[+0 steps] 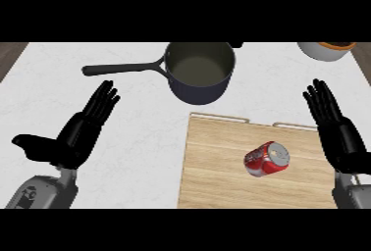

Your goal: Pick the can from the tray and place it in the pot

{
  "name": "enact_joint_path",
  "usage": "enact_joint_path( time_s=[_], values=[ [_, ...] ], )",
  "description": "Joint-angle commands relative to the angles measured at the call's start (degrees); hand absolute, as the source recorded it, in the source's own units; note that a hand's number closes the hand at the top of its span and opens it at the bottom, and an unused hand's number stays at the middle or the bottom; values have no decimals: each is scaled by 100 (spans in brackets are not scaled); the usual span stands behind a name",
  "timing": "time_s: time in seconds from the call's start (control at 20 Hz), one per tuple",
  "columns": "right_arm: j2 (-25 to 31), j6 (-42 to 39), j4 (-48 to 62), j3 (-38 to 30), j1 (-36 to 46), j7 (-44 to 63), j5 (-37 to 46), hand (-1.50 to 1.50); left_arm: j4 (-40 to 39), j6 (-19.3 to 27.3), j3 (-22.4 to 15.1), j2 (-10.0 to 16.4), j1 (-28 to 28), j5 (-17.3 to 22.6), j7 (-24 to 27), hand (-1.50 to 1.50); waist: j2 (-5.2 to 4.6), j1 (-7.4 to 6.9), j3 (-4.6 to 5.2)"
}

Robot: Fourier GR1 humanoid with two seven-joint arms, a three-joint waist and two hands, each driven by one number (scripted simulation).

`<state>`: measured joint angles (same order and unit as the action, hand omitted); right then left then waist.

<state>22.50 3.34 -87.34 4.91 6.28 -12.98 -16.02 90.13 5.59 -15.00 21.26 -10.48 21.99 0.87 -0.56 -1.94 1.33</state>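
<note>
A red can (267, 159) lies on its side on the wooden tray (217, 166), its silver top facing right and up. Behind the tray stands a dark pot (200, 71) with a long black handle pointing left; nothing shows inside it. My right hand (337, 132) is open at the tray's right edge, fingers straight and pointing away, a short way right of the can. At the left, my left hand (78, 131) is open over the white counter, thumb out to the left, well apart from the tray.
A white cup (326, 50) with an orange-brown inside stands at the back right corner of the counter (138, 162). The tray has two thin metal handles along its far edge. Dark floor shows past the counter's left edge.
</note>
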Motion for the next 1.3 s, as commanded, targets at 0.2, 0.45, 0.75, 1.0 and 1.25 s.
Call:
enact_joint_path(
  time_s=[0.2,0.45,0.75,1.0,1.25],
  values=[
    [405,-1119,1245,-863,1061,-29,-933,150,151,900,1036,516,-47,-251,-490,0,31,-22,-151],
    [512,-492,2638,-631,1407,-1022,602,-150,90,1208,1059,388,-275,-341,-964,0,14,37,-147],
    [600,-1420,2200,-913,1076,-2077,308,-150,415,1248,1075,262,-99,-555,-1303,0,57,175,-136],
    [1337,-2144,946,-698,839,-861,164,-150,394,1194,1179,222,129,-614,-1086,0,86,222,-127],
    [2256,-3140,766,-227,1349,258,300,-150,122,1057,1219,233,-111,-589,-999,0,71,173,-118]
  ],
)
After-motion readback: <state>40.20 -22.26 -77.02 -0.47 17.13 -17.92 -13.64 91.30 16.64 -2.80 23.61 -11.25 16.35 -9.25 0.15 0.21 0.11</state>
